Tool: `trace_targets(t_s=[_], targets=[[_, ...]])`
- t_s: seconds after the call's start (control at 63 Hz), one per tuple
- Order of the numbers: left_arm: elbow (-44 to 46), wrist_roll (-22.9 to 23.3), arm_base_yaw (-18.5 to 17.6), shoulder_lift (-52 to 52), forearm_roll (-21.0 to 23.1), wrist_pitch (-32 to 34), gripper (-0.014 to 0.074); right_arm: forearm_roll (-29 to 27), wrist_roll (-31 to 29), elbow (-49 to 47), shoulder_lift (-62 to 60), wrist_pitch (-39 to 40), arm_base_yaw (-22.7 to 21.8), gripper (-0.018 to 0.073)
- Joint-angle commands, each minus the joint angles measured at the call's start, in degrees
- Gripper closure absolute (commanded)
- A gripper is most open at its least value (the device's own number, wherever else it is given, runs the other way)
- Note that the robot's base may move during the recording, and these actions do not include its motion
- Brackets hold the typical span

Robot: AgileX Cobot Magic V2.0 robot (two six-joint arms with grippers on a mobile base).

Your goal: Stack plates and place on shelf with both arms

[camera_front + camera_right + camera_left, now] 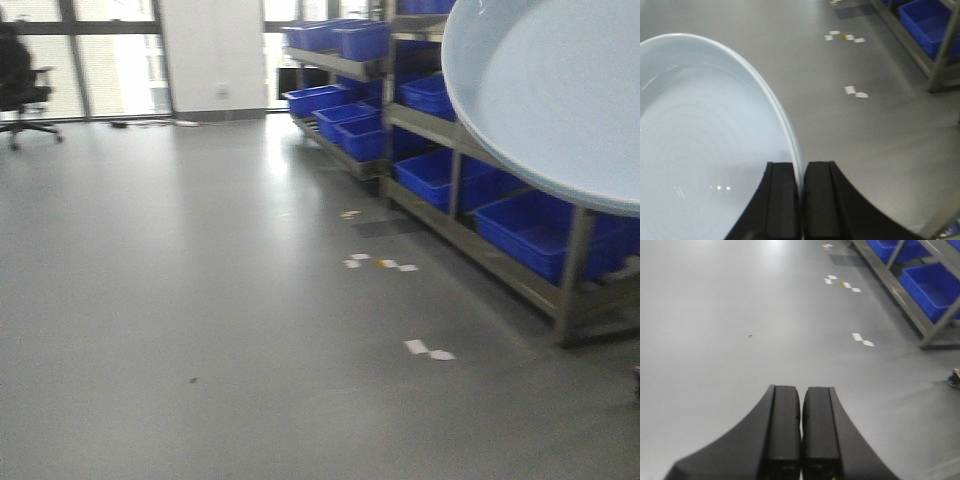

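Observation:
A pale bluish-white plate (705, 145) fills the left of the right wrist view. My right gripper (801, 167) is shut on its rim, the edge pinched between the two black fingers, and holds it up off the floor. The same plate (560, 90) shows large at the top right of the front view, in front of the shelf (575, 280). I can make out only one plate; whether a second lies with it I cannot tell. My left gripper (801, 390) is shut and empty, fingers together, above bare grey floor.
A metal shelf rack with blue bins (530, 225) runs along the right side; its leg and a bin (932, 285) show in the left wrist view. White paper scraps (428, 350) lie on the grey floor. An office chair (20, 85) stands far left by the windows.

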State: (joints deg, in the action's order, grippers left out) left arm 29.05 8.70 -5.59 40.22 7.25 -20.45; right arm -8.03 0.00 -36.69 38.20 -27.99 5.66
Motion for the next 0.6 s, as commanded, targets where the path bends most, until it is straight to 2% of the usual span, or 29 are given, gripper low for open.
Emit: trace_targets(t_s=[0.0, 0.588], targets=[[1.66, -0.04, -0.36, -0.2, 0.56, 4.22, 0.0494, -0.52, 0.0, -1.79, -0.12, 5.36, -0.17, 0.0511], [1.66, -0.04, -0.36, -0.2, 0.56, 4.22, 0.0494, -0.52, 0.0, -1.79, -0.12, 5.36, -0.17, 0.0511]])
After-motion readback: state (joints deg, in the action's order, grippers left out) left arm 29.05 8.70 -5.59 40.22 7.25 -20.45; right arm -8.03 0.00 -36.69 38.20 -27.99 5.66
